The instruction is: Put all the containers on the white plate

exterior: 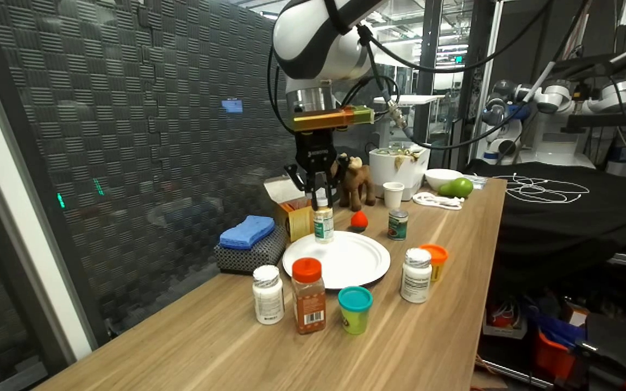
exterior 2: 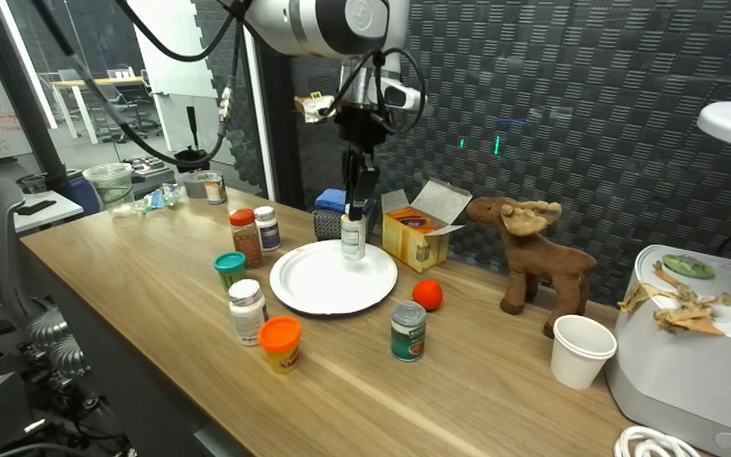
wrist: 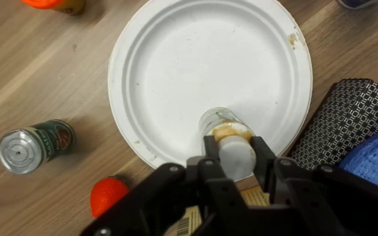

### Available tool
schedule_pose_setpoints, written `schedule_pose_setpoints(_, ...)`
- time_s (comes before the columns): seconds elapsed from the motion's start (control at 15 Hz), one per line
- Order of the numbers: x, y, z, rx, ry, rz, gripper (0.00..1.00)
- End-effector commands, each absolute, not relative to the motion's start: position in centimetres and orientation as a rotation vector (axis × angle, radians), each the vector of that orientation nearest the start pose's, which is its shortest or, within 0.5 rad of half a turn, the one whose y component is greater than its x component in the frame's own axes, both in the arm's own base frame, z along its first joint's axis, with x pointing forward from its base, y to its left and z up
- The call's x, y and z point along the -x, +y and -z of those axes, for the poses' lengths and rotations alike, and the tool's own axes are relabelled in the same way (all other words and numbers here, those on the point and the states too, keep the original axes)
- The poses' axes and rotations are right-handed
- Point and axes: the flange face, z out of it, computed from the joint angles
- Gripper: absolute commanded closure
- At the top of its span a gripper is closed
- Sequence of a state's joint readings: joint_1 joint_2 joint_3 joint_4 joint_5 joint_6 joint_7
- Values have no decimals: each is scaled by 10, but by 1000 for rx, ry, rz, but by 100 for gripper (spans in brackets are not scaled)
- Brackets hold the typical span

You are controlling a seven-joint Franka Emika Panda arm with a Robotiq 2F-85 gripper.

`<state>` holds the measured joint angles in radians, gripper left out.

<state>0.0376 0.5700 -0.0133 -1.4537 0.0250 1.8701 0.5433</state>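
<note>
A white plate [exterior: 359, 266] lies on the table, also in the wrist view [wrist: 208, 65]. My gripper [wrist: 233, 146] points down and is shut on the cap of a small clear bottle [wrist: 220, 116] with a white lid. The bottle is upright at the plate's edge nearest the yellow box, on or just above the plate [exterior 2: 315, 285]; I cannot tell which. Around the plate stand two white bottles [exterior: 268, 298] [exterior: 416, 279], a red-lidded jar [exterior: 308, 307], a teal-lidded tub [exterior: 355, 317], an orange-lidded tub [exterior 2: 281, 346] and a green can [exterior 2: 408, 333].
A yellow box with open flaps [exterior 2: 413, 244] and a patterned box [exterior: 250, 255] under a blue sponge [exterior: 246, 232] stand close by the gripper. A red strawberry-like thing [wrist: 107, 195], a toy moose [exterior 2: 537, 254], paper cups [exterior 2: 581, 352] and a white appliance [exterior 2: 695, 343] are beyond.
</note>
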Motion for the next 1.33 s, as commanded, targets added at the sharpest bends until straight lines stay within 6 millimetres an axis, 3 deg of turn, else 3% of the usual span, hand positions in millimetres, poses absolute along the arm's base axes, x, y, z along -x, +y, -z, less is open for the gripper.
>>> schedule_pose_setpoints(0.0,-706,19,-339,3026,758,-274,89)
schedule_pose_setpoints(0.47,-713,8,-312,2971,716,-309,90)
schedule_pose_setpoints(0.53,-714,5,-308,2970,713,-307,83)
schedule_pose_setpoints(0.6,-714,2,-308,2971,704,-302,45)
schedule_pose_setpoints(0.73,-710,0,-320,2958,675,-287,40)
schedule_pose_setpoints(1.07,-677,-6,-360,2989,568,-236,1)
schedule_pose_setpoints(1.27,-654,-20,-374,2995,579,-187,0)
